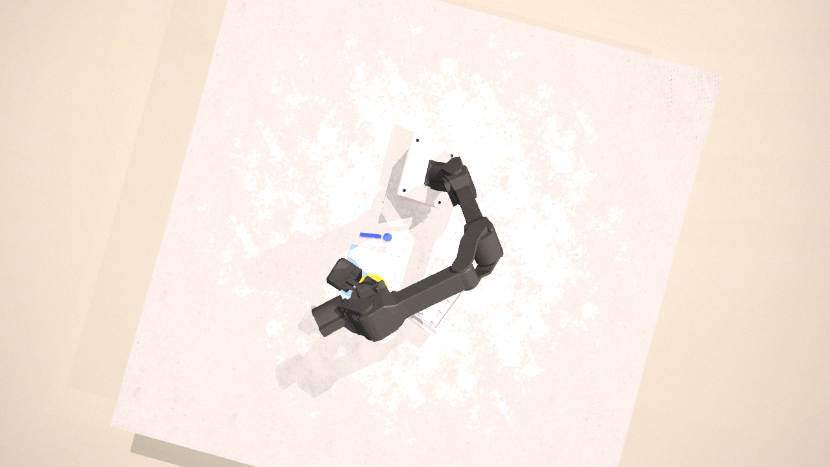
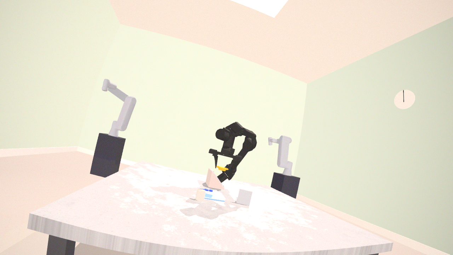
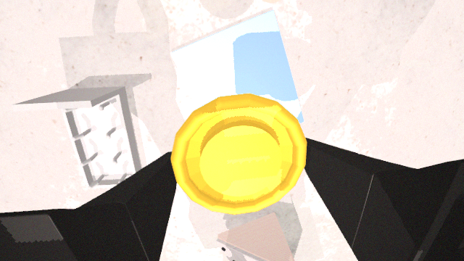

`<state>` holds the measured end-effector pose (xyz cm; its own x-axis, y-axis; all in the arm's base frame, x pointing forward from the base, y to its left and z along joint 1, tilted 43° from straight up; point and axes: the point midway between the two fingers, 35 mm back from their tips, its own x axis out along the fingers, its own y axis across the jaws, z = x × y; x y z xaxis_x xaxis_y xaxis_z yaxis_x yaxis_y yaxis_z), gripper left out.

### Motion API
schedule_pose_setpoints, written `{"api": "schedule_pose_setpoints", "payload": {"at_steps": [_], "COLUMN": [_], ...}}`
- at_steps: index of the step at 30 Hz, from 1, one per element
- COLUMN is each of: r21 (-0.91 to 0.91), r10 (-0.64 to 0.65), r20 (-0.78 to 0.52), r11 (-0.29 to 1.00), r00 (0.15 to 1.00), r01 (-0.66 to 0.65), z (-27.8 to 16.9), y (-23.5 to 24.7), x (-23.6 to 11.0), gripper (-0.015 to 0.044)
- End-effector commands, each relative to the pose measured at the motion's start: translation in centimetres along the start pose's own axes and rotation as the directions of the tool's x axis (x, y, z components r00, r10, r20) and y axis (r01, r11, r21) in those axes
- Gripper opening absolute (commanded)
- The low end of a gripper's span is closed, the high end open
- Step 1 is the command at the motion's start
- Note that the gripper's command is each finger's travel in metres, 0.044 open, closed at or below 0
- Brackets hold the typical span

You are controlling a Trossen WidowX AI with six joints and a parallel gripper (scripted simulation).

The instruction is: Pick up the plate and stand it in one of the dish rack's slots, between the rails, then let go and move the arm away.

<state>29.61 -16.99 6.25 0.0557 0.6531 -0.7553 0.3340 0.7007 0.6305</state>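
Observation:
A yellow plate (image 1: pixel 373 277) (image 2: pixel 222 168) (image 3: pixel 239 152) hangs flat in the air, face up towards the wrist camera. My gripper (image 1: pixel 354 293) (image 2: pixel 220 171) (image 3: pixel 238 151) is shut on the plate, with one black finger on each side of its rim. It holds the plate well above a light blue mat (image 1: pixel 380 260) (image 2: pixel 214 197) (image 3: pixel 261 65). The dish rack (image 1: pixel 432 318) (image 2: pixel 244 196) (image 3: pixel 131 134), white with grey rails, stands on the table beside the mat; my forearm hides part of it in the top view. In the wrist view it lies to the left of the plate.
A blue spoon-like piece (image 1: pixel 374 235) lies beyond the mat. A cream block (image 2: pixel 199 194) stands by the mat. My base sits on a white plate (image 1: pixel 413 168). Two pale arms on dark pedestals (image 2: pixel 121 111) (image 2: pixel 283 153) stand past the table.

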Motion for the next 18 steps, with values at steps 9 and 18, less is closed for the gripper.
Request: {"api": "schedule_pose_setpoints", "payload": {"at_steps": [9, 18], "r21": [0.385, 0.648], "r10": [-0.022, -0.027], "r20": [0.021, 0.034], "r11": [0.923, 0.761], "r00": [1.0, 0.999], "r01": [0.012, -0.002], "z": [-2.4, -4.7], "y": [5.2, 8.8], "x": [-0.7, -0.8], "gripper": [0.0, 0.0]}}
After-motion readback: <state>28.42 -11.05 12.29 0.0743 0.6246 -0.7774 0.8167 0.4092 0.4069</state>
